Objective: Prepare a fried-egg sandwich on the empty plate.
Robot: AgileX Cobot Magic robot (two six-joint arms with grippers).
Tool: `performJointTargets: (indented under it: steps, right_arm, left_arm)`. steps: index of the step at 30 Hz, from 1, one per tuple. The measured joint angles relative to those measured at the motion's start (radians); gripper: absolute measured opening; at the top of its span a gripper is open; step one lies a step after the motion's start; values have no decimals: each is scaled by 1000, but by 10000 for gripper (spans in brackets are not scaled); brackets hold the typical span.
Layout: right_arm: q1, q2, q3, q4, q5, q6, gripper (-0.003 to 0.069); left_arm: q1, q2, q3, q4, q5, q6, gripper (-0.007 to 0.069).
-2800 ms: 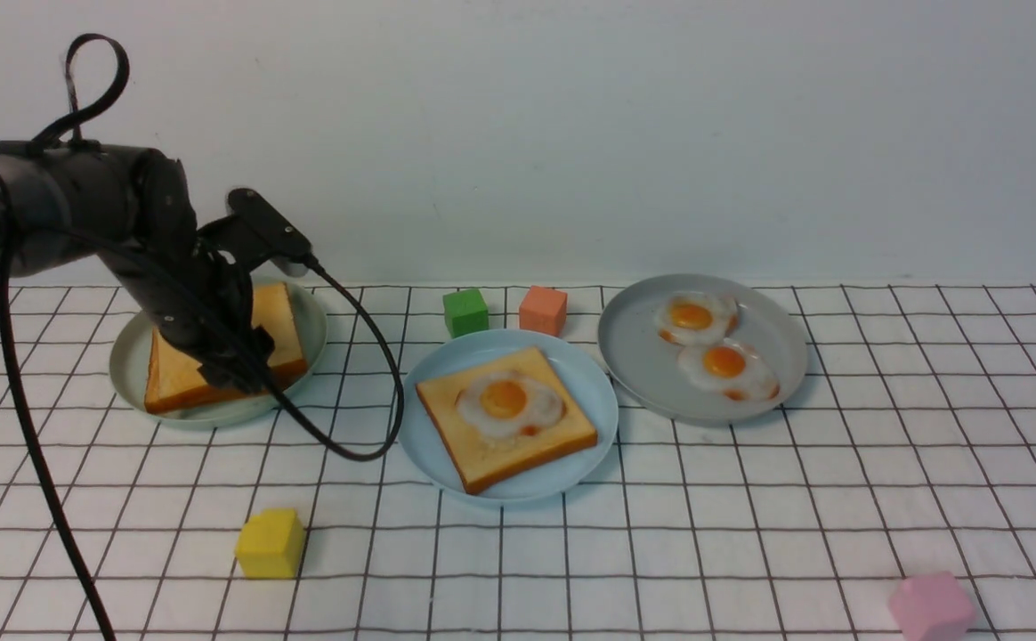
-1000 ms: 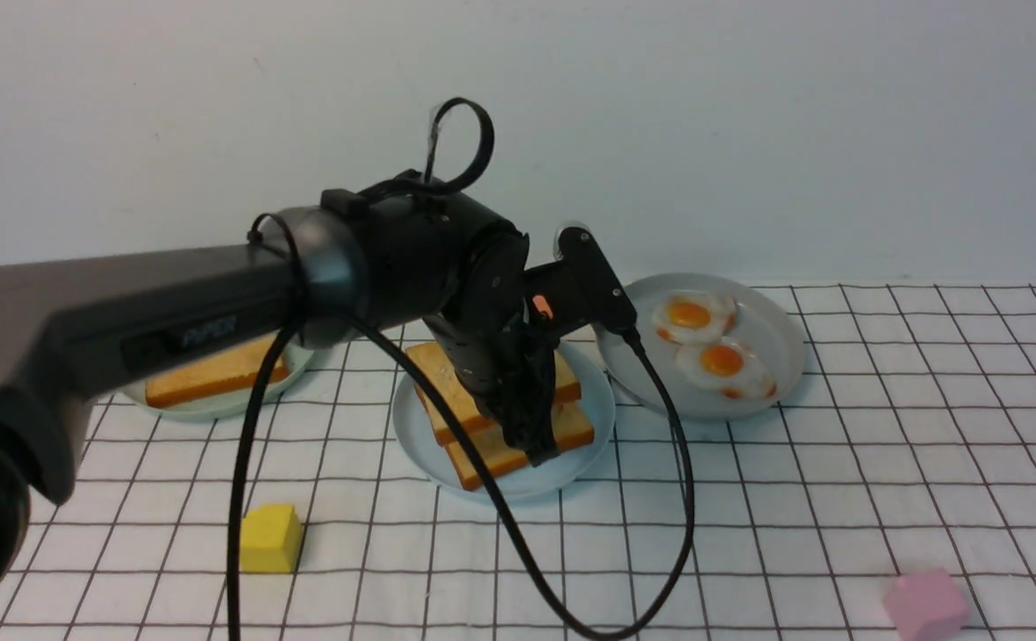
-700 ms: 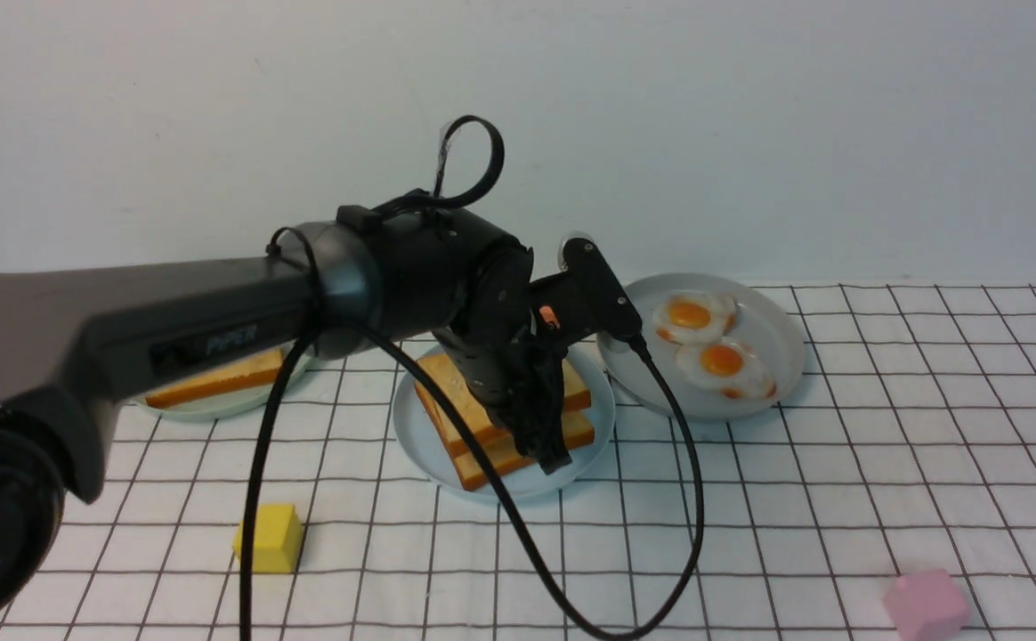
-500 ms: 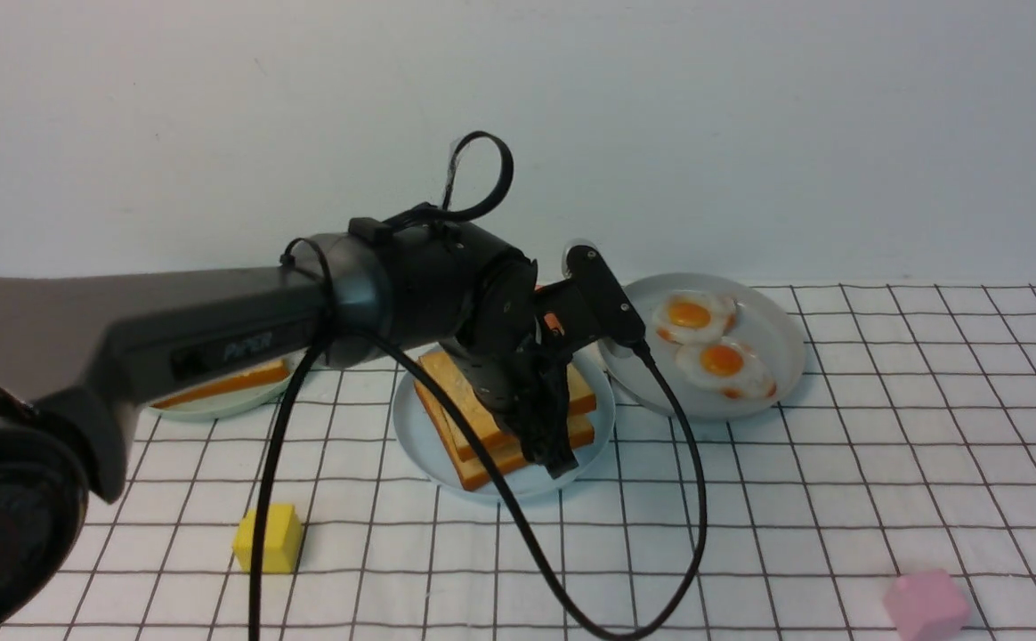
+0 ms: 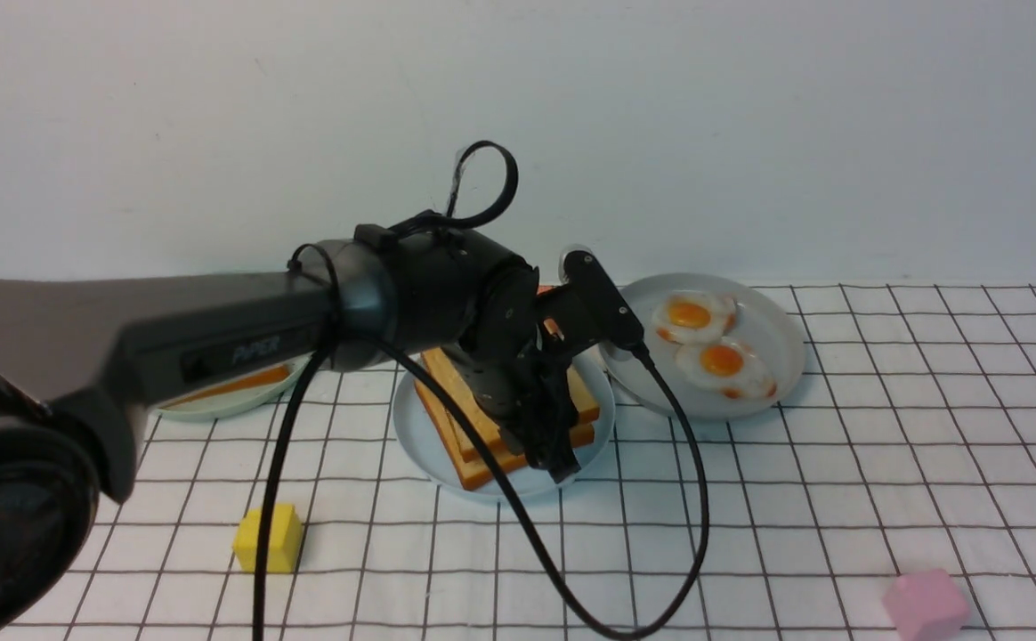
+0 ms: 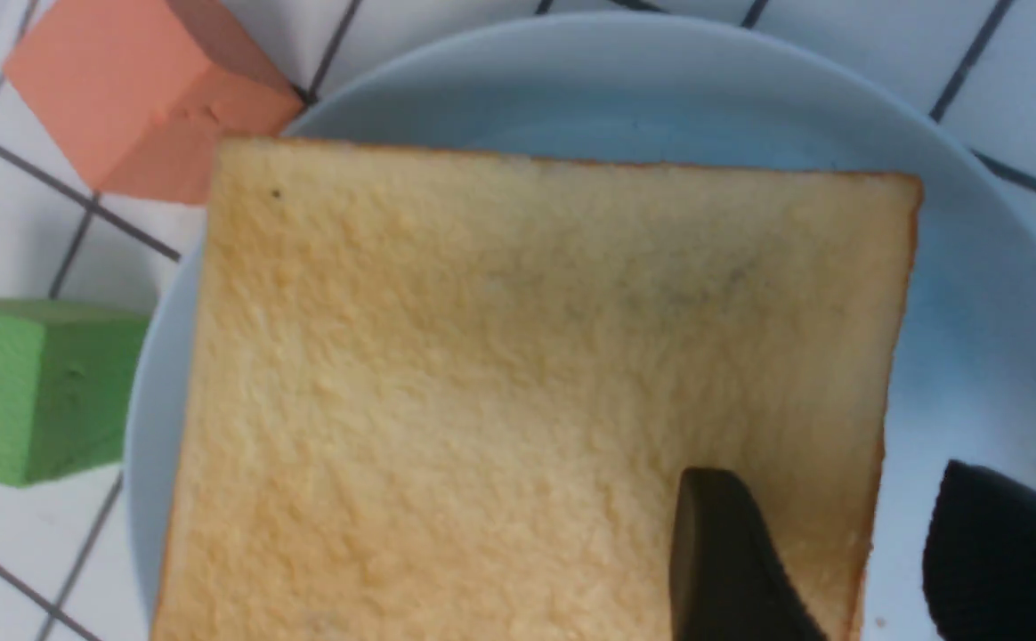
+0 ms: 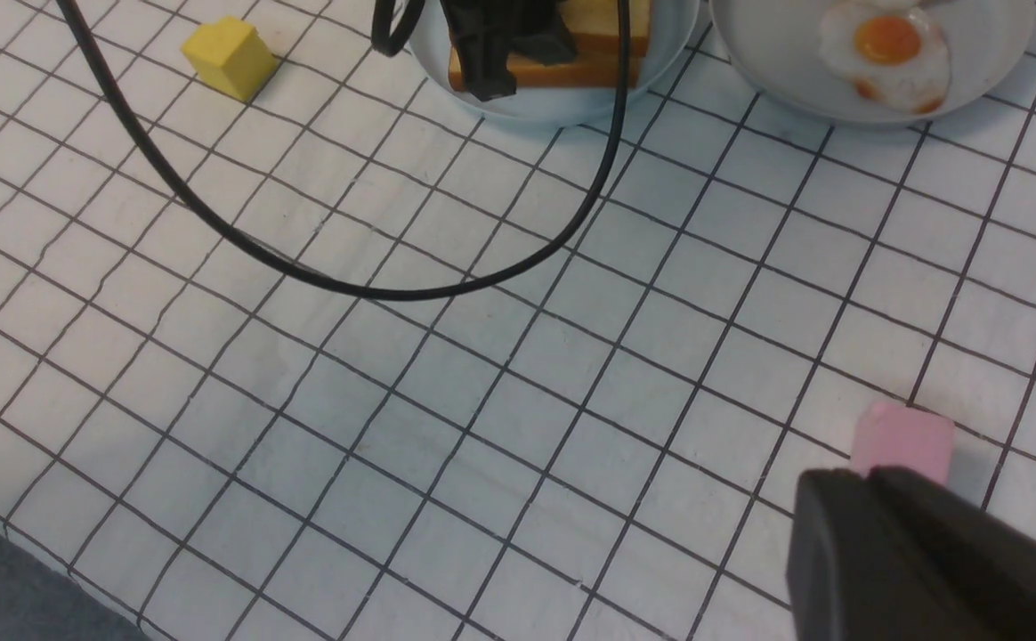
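Note:
The light blue plate (image 5: 416, 436) holds two stacked toast slices: a top toast (image 5: 584, 401) lying on a bottom toast (image 5: 482, 469). The fried egg between them is hidden. My left gripper (image 5: 562, 465) points down at the stack's near right corner. In the left wrist view the left gripper (image 6: 829, 472) is open: one finger (image 6: 723, 552) is over the top toast (image 6: 500, 374), the other is over the plate (image 6: 972, 294), and the toast's edge lies between them. My right gripper (image 7: 870, 476) is shut and empty, high over the cloth.
A grey plate (image 5: 781, 320) holds two fried eggs (image 5: 723, 361). A pale green plate (image 5: 215, 408) at the left holds one toast. An orange cube (image 6: 140, 107) and a green cube (image 6: 28, 392) stand behind the blue plate. A yellow cube (image 5: 269, 537), a pink cube (image 5: 927, 605) and a drooping black cable (image 5: 660, 552) are nearer.
My left arm carried a toast from the green plate over the egg on the blue plate. In the last second the toast sank from tilted to flat on the stack.

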Motion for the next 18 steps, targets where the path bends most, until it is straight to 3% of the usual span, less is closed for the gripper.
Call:
performJointTargets:
  steps: [6,7,9,10,13,18]
  right_arm:
    - [0,0,0,1,0,0,62]
    - [0,0,0,1,0,0,62]
    - [0,0,0,1,-1,0,62]
    - [0,0,0,1,-1,0,62]
    - [0,0,0,1,0,0,64]
    - [0,-7,0,1,3,5,66]
  left_arm:
    - [-4,-110,2,-45,105,-122,293]
    - [-11,-185,2,-53,145,-196,232]
    - [-17,-241,2,-57,171,-236,190]
    - [-27,-362,3,-73,216,-288,108]
    - [-32,-531,38,-113,249,-316,-4]
    - [-32,-829,251,-171,222,-325,-13]
